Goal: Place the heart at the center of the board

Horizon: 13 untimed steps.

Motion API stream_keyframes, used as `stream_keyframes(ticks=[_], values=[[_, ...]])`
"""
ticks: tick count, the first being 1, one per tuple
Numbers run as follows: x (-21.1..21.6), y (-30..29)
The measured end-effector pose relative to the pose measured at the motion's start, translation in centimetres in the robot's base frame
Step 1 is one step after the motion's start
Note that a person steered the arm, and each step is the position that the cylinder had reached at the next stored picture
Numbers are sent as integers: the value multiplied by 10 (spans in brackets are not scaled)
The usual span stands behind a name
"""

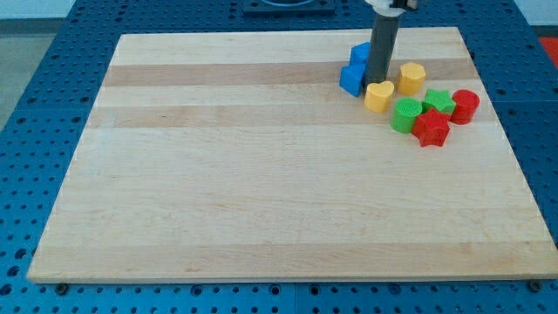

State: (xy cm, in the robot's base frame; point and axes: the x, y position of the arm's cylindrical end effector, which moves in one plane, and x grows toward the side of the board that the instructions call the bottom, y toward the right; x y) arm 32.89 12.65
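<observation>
My tip (pixel 377 83) is a bare rod with no claw to open or shut; it rests against the top side of the yellow heart (pixel 378 96), near the board's (pixel 261 174) top-right corner. That placement makes sense: the centre lies down and to the view's left, so a push has to start from behind the heart. The blue blocks (pixel 356 71) sit just at the rod's left, touching or nearly so. The yellow hexagonal block (pixel 412 77), two green blocks (pixel 406 114) and red blocks (pixel 432 127) crowd the right, which probably leaves only this gap.
</observation>
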Motion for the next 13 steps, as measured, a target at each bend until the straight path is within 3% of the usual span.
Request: stream_keyframes(ticks=[5,6,10,13], values=[[12,45],[27,34],[59,-109],[67,-127]])
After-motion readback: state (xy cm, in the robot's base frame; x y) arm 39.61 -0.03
